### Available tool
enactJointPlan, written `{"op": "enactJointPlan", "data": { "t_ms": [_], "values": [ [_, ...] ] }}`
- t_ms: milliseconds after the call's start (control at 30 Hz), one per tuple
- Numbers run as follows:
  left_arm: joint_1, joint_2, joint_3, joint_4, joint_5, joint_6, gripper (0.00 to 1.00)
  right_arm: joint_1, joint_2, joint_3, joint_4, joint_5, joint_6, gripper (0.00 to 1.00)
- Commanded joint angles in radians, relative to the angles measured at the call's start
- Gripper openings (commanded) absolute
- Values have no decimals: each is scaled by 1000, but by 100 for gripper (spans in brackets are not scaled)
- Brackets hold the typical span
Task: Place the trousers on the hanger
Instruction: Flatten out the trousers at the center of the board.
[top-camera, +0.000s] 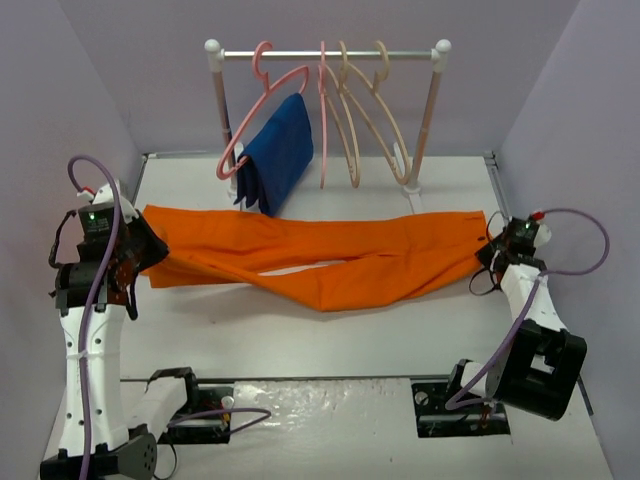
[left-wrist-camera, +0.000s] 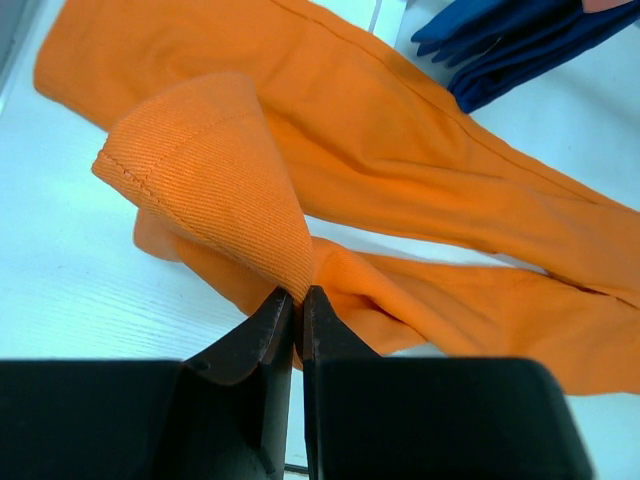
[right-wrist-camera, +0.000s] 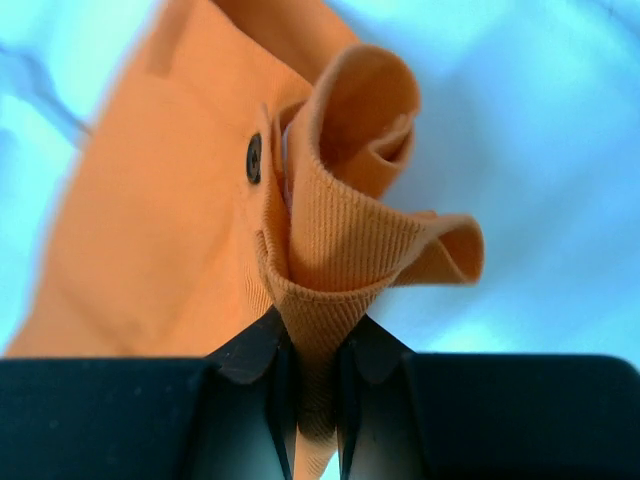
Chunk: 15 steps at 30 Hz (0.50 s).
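Note:
The orange trousers (top-camera: 320, 255) lie stretched across the table from left to right. My left gripper (top-camera: 148, 250) is shut on a leg hem of the trousers (left-wrist-camera: 220, 180), which folds up above the jaws (left-wrist-camera: 298, 300). My right gripper (top-camera: 490, 252) is shut on the waistband end of the trousers (right-wrist-camera: 330, 230), bunched between the jaws (right-wrist-camera: 313, 335), with a dark button (right-wrist-camera: 254, 158) beside it. The cream-beige hanger (top-camera: 382, 120) hangs on the rail (top-camera: 330, 54) at the back, right of the middle.
A pink hanger (top-camera: 262, 110) on the rail carries a dark blue garment (top-camera: 278, 155); it also shows in the left wrist view (left-wrist-camera: 520, 40). Another pink hanger (top-camera: 325, 120) hangs beside the beige one. The rack's posts (top-camera: 428, 110) stand at the back; walls enclose the table.

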Motion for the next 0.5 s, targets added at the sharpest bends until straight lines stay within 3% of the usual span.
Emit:
{"op": "enactJointPlan", "data": {
  "t_ms": [0, 100, 300, 367, 467],
  "values": [
    [2, -8, 123, -12, -88, 46, 0, 63, -63, 352, -356, 324, -69, 0],
    [1, 3, 99, -21, -139, 59, 0, 110, 75, 484, -427, 348, -81, 0],
    [8, 57, -34, 62, -192, 44, 0, 187, 472, 741, -472, 310, -118, 14],
    [11, 85, -55, 101, -183, 35, 0, 214, 600, 817, -470, 249, -132, 23],
    [14, 138, -70, 170, -180, 20, 0, 230, 612, 855, -423, 193, -143, 41]
  ]
}}
